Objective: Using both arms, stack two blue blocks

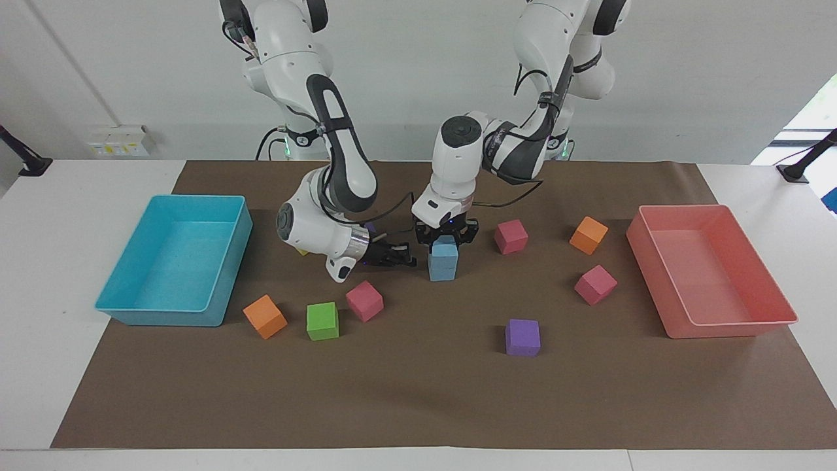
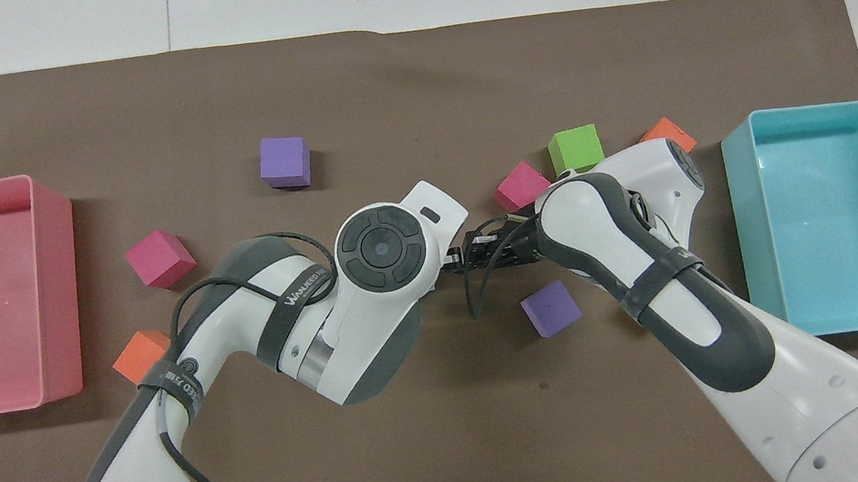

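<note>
Blue top block [image 1: 444, 249] sits on the lower blue block [image 1: 443, 269], mid-desk. I have the left gripper [image 1: 445, 239] clamped on the top one from above. Right gripper [image 1: 400, 256] sits just beside the stack, jaws shut, empty. Placing step; next I release and lift straight up.
</note>
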Tool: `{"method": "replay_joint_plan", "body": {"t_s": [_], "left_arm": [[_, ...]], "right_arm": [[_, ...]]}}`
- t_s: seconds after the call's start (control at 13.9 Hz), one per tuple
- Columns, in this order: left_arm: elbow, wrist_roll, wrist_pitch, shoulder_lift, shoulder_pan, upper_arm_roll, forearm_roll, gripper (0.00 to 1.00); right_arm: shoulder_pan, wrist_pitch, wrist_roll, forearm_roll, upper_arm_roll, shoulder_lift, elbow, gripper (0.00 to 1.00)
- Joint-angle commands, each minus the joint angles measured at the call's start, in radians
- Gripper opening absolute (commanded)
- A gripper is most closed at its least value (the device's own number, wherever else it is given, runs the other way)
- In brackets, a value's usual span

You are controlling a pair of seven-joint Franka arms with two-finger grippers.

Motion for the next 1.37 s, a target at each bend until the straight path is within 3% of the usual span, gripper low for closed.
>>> {"method": "replay_joint_plan", "body": {"t_s": [0.0,0.36,0.43,0.51,0.65,1.3], "left_arm": [[-0.046,-0.023,0.001,-0.037,-0.016,0.013,0.017,0.0],[-0.049,-0.031,0.003,-0.037,-0.016,0.012,0.017,0.0],[-0.049,-0.054,0.009,-0.037,-0.016,0.012,0.017,0.14],[-0.047,-0.065,0.01,-0.037,-0.016,0.012,0.017,0.37],[-0.047,-0.065,0.01,-0.037,-0.014,0.012,0.017,0.98],[-0.035,-0.049,-0.002,-0.066,-0.001,0.01,0.015,1.0]], "right_arm": [[-0.006,-0.001,-0.037,0.038,0.005,-0.018,-0.021,0.0],[-0.006,0.0,-0.037,0.038,0.005,-0.018,-0.021,0.0],[-0.006,0.0,-0.037,0.038,0.005,-0.018,-0.021,0.0],[-0.004,0.0,-0.037,0.038,0.005,-0.018,-0.021,0.0],[-0.004,0.0,-0.037,0.038,0.005,-0.018,-0.021,0.0],[-0.004,0.002,-0.037,0.038,0.005,-0.018,-0.021,0.0]]}}
